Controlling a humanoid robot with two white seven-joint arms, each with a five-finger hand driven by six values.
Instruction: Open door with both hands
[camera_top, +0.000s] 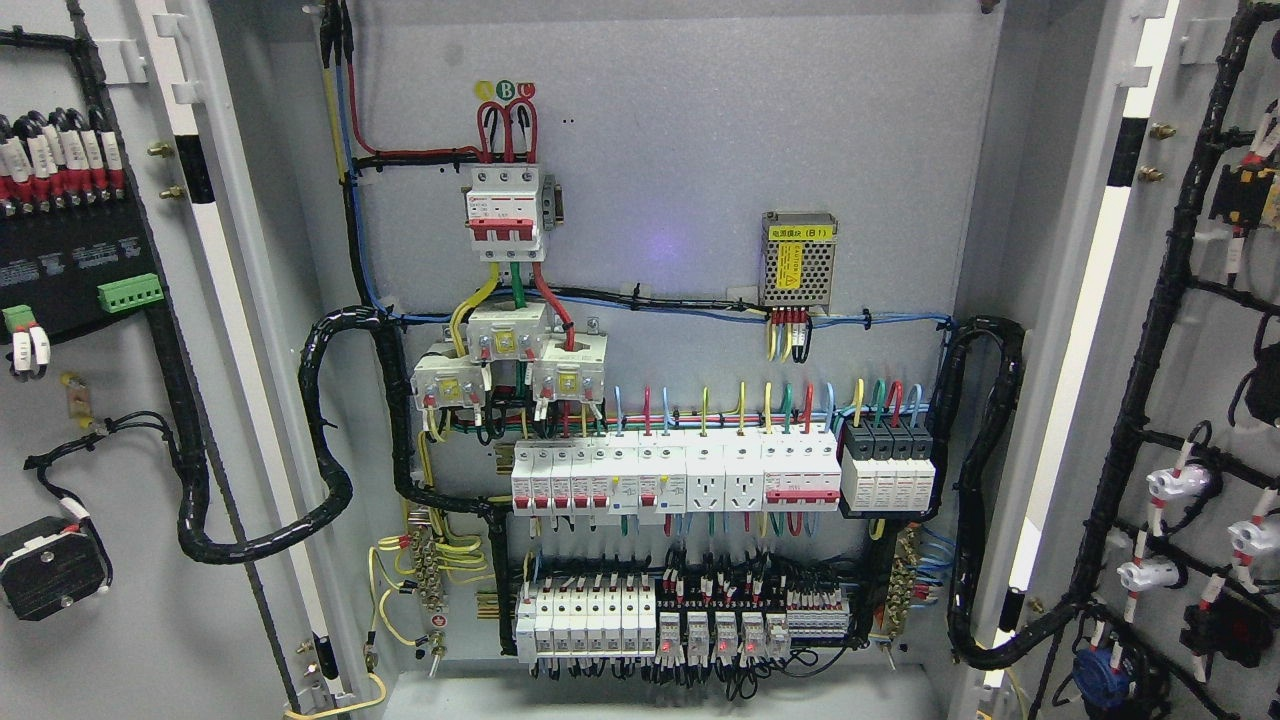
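Observation:
The head view looks into a grey electrical cabinet whose two doors stand swung wide. The left door (110, 420) shows its inner face with a black module and green connectors. The right door (1215, 380) shows its inner face with black cable bundles and white lamp bodies. No robot hand or arm appears anywhere in the picture.
Inside, the back panel (680, 140) carries a red-and-white main breaker (505, 212), a perforated power supply (798, 258), rows of white breakers (675, 478) and a lower row of relays (690, 620). Thick black cable looms (330, 440) curve from the cabinet to each door.

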